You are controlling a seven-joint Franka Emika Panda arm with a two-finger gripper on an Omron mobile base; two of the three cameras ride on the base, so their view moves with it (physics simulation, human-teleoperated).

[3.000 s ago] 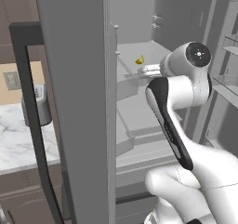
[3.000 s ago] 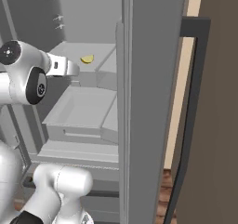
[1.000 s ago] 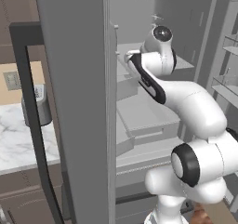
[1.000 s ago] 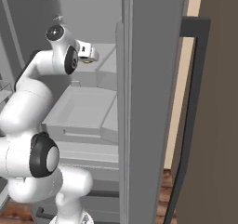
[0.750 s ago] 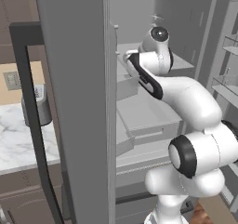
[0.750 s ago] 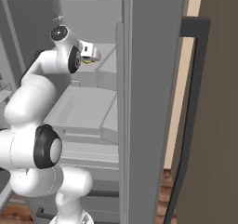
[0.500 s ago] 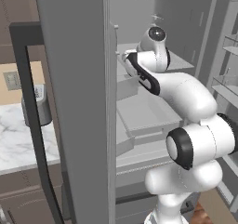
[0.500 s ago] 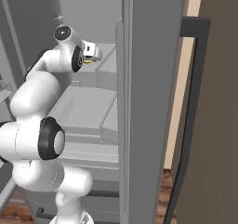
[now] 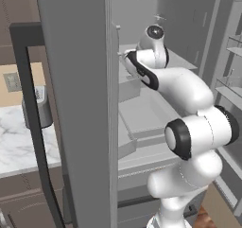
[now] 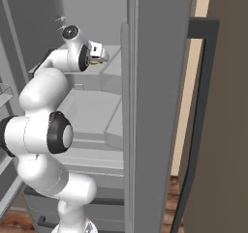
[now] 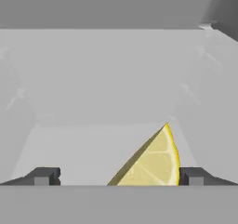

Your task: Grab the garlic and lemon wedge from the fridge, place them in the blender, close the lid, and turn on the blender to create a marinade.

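The arm reaches deep into the open fridge (image 9: 75,80), its hand at the upper shelf (image 10: 114,65). The jaws (image 11: 118,175) stand wide open, holding nothing. In the hand view the lemon wedge (image 11: 151,160) lies on the pale grey shelf floor between the two fingertips (image 11: 42,175), much nearer the right one and just beside it; whether it touches that tip I cannot tell. A speck of yellow shows at the hand in the right base view. The fridge door, with its long black handle (image 9: 33,127), stands open at the left.
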